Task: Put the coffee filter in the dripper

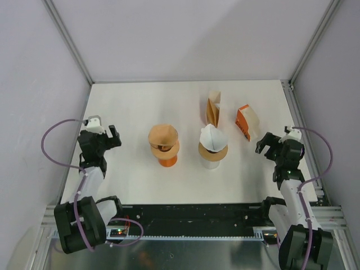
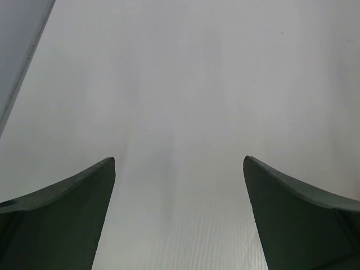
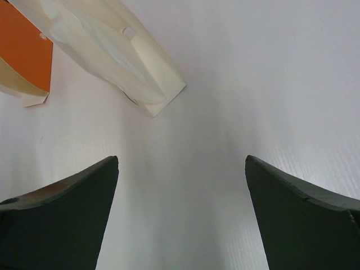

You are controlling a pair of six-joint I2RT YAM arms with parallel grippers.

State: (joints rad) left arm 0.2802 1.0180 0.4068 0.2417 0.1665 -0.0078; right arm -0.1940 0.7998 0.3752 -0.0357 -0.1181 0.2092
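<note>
An orange dripper [image 1: 167, 157] stands left of centre with a brown paper filter [image 1: 162, 136] sitting in its top. A tan dripper [image 1: 212, 156] stands right of centre with a white paper filter [image 1: 212, 136] in it. My left gripper [image 1: 116, 138] is open and empty, left of the orange dripper; the left wrist view shows only bare table between its fingertips [image 2: 179, 160]. My right gripper [image 1: 263, 143] is open and empty, right of the tan dripper; it also shows in the right wrist view [image 3: 181, 159].
A brown folded filter pack [image 1: 213, 109] stands behind the tan dripper. An orange and cream filter package [image 1: 246, 122] lies at the right, just ahead of my right gripper, and shows in the right wrist view [image 3: 112, 50]. Walls enclose the white table [image 1: 140, 107].
</note>
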